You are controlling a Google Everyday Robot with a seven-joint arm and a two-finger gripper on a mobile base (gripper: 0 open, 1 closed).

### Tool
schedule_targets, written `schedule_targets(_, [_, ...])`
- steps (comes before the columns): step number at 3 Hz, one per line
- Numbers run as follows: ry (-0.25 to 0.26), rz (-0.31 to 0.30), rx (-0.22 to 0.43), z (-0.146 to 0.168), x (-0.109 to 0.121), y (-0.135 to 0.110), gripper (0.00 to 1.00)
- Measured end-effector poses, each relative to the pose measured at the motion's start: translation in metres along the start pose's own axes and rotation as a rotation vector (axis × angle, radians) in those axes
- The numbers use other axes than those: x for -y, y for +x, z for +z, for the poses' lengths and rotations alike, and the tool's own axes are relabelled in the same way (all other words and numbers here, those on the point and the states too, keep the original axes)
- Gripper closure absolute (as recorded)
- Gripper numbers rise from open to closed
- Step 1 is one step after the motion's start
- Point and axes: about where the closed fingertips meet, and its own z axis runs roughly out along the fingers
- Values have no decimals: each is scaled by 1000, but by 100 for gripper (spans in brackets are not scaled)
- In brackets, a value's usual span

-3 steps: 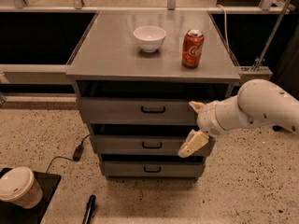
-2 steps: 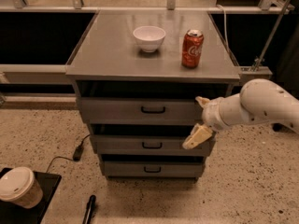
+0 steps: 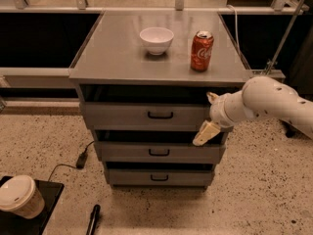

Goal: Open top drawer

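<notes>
Grey top drawer (image 3: 122, 116) faces camera, gripper (image 3: 208, 116) right

Table (image 3: 112, 58): the flat top of a drawer unit standing mid-scene on the floor.
On the table: a bowl (image 3: 156, 39) towards the back at the centre; a can (image 3: 202, 51) to its right, near but apart.
Under the table: the top drawer (image 3: 122, 116), then the middle drawer (image 3: 127, 152), then the bottom drawer (image 3: 132, 177) lowest.
Hand (image 3: 209, 115): in front of the top drawer's right end, well right of its handle (image 3: 160, 115); the arm comes in from the right.
Floor, left of the drawers: a plug (image 3: 81, 159) on a cable.
Near left corner: a cup (image 3: 19, 196) on a tray (image 3: 51, 192); a pen (image 3: 93, 219) lies right of the tray.
</notes>
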Motion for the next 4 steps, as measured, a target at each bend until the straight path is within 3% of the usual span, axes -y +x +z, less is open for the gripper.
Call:
schedule_targets(2, [20,43,-97,70,25,25,0])
schedule_targets(3, [20,43,-97,70,25,25,0])
schedule_targets(4, [20,43,-97,70,25,25,15])
